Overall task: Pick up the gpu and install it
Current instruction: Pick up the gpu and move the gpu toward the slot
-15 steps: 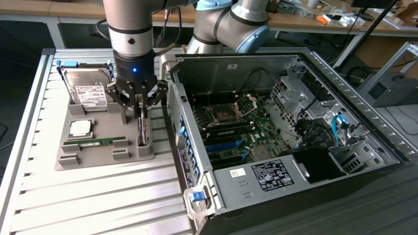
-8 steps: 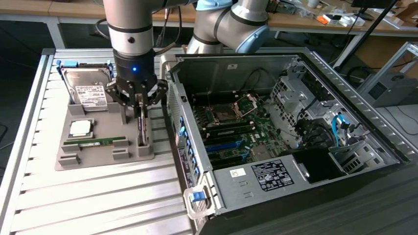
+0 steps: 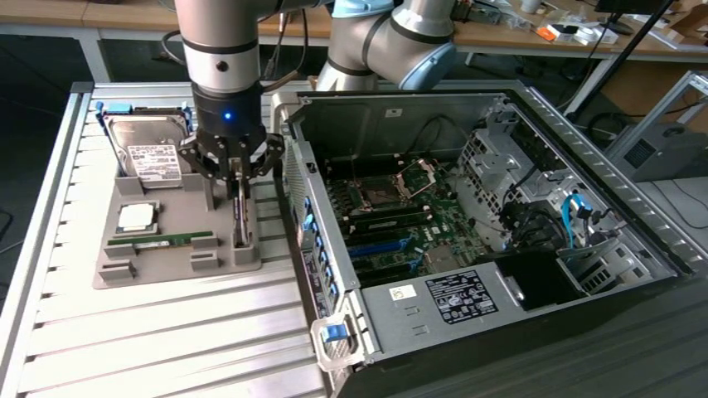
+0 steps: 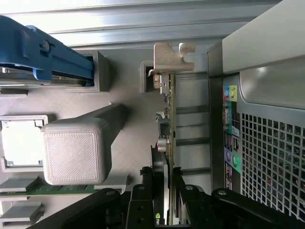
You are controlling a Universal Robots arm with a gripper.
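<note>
The gpu (image 3: 241, 222) is a thin green card standing on edge in a slot of the grey holder (image 3: 166, 269), on the side nearest the computer case. In the wrist view the gpu (image 4: 170, 119) is seen edge-on, with its silver bracket (image 4: 171, 57) at the far end. My gripper (image 3: 237, 178) hangs straight down over the card. In the wrist view the gripper (image 4: 164, 175) has one black finger (image 4: 147, 183) on each side of the board, pressed against it. The card still sits in the holder.
On the holder lie a hard drive (image 3: 149, 145), a CPU (image 3: 138, 217) and a RAM stick (image 3: 162, 240). The open computer case (image 3: 465, 191) lies just to the exterior view's right, its rear wall (image 4: 267, 124) close to the card. A grey post (image 4: 76, 150) stands beside the gripper.
</note>
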